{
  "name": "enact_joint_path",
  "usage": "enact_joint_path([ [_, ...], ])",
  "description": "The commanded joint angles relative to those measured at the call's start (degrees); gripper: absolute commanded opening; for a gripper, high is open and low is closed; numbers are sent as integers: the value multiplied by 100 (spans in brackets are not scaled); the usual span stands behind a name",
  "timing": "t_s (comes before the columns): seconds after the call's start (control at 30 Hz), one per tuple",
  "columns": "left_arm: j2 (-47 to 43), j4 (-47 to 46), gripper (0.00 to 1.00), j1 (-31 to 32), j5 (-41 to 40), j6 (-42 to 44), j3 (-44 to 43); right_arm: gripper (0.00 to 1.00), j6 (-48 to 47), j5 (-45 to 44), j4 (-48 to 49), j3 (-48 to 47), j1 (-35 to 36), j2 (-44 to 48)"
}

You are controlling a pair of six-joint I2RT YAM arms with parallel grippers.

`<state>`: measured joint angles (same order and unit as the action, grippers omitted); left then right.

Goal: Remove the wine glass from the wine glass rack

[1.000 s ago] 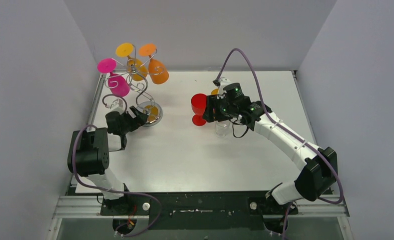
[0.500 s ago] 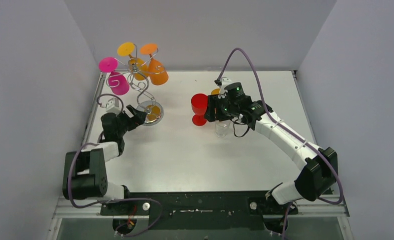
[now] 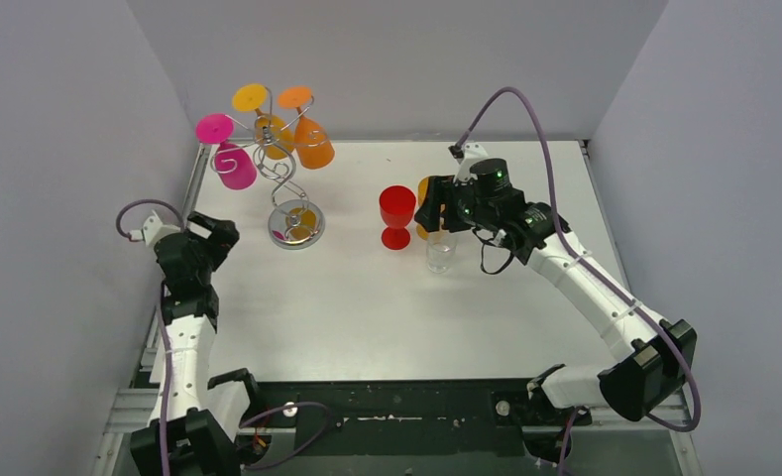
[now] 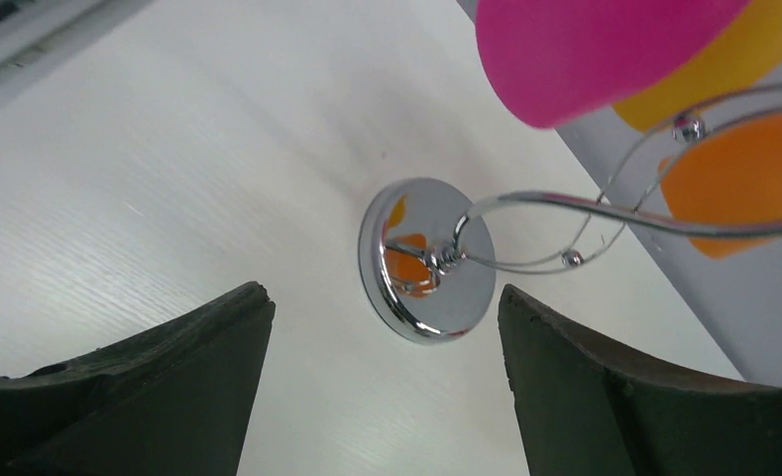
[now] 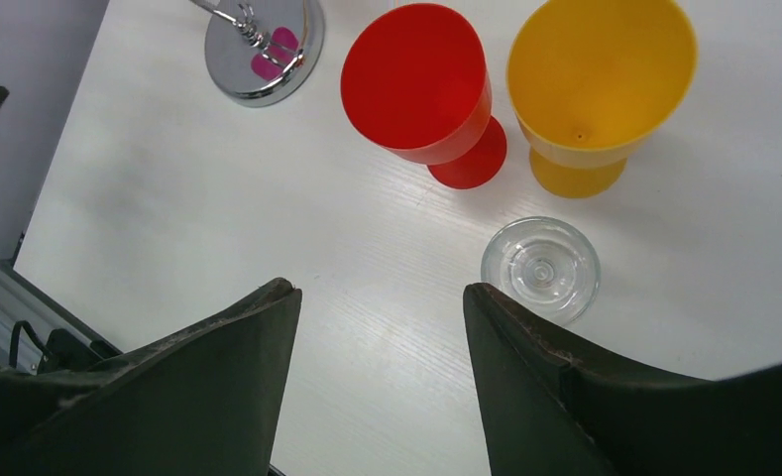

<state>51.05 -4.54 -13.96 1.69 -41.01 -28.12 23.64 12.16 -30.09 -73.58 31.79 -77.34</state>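
The wine glass rack (image 3: 285,183) is a silver wire stand on a round shiny base (image 3: 297,224) at the back left. A pink glass (image 3: 232,164), a yellow-orange glass (image 3: 270,131) and an orange glass (image 3: 314,142) hang on it upside down. My left gripper (image 3: 216,232) is open and empty, left of the base; its wrist view shows the base (image 4: 428,260) ahead and the pink glass (image 4: 585,50) above. My right gripper (image 3: 434,210) is open and empty above a red glass (image 5: 421,89), a yellow glass (image 5: 600,84) and a clear glass (image 5: 540,270) standing on the table.
The red glass (image 3: 396,213) and the clear glass (image 3: 440,253) stand mid-table; the yellow glass (image 3: 424,188) is partly hidden behind my right gripper. Grey walls close in the left, back and right. The rack base also shows in the right wrist view (image 5: 265,45).
My left gripper has pulled back to the left, away from the rack base. My right gripper has moved only a little and is still near the red glass, which stays standing on the table.
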Motion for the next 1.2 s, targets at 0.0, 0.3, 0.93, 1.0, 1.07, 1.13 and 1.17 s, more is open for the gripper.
enact_joint_path([
  [0.0,-33,1442,82,-484,-467,109,-1001,63,20,-213,191,1,-99,316],
  [0.3,757,1420,85,-1307,472,-194,-2986,65,-83,-245,61,13,-183,537],
  [0.93,3025,-816,83,-1619,4167,-1218,-4368,80,86,53,145,-85,-267,686],
  [1.0,3092,-734,83,-1590,4186,-1118,-4448,85,132,41,202,-34,-261,732],
  [1.07,3179,-518,83,-1555,4169,-961,-4582,87,158,47,251,22,-263,784],
  [1.13,3265,-445,83,-1525,4173,-942,-4664,87,175,64,258,46,-274,799],
  [1.17,3290,-525,82,-1511,4130,-1009,-4656,87,184,81,251,39,-273,798],
])
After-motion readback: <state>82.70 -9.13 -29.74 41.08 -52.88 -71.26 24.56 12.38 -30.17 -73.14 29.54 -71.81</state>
